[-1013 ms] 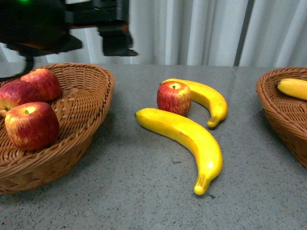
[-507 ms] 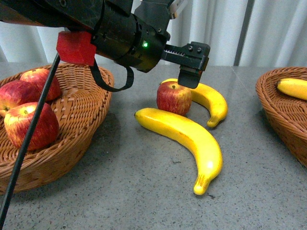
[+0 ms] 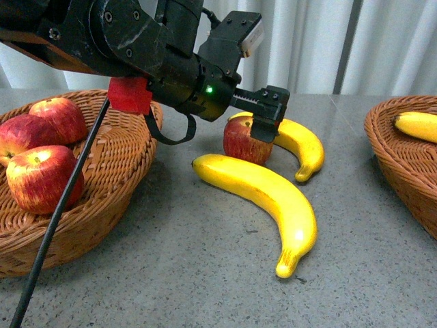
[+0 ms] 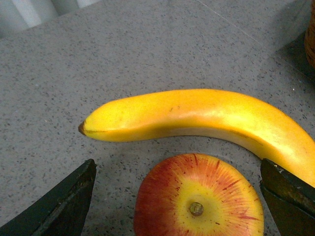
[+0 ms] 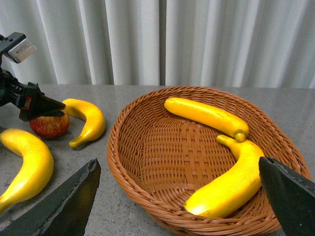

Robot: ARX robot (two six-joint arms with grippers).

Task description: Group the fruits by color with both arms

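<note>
A red apple (image 3: 240,143) lies on the grey table against the far banana (image 3: 299,141). A bigger banana (image 3: 268,196) lies in front of them. My left gripper (image 3: 258,128) is open and low over this apple. In the left wrist view its jaws stand either side of the apple (image 4: 199,199), apart from it, with the far banana (image 4: 197,115) beyond. My right gripper (image 5: 178,166) is open and empty above the right basket (image 5: 147,172), which holds two bananas (image 5: 206,115) (image 5: 231,184). The right gripper does not show in the front view.
The left wicker basket (image 3: 116,171) holds three red apples (image 3: 44,178). The right basket (image 3: 392,157) shows at the front view's right edge with a banana (image 3: 416,125). A black cable (image 3: 61,212) hangs from my left arm across the left basket. White curtains stand behind the table.
My left arm has swung right from above the left basket and come down over the loose apple. The fruits have not moved.
</note>
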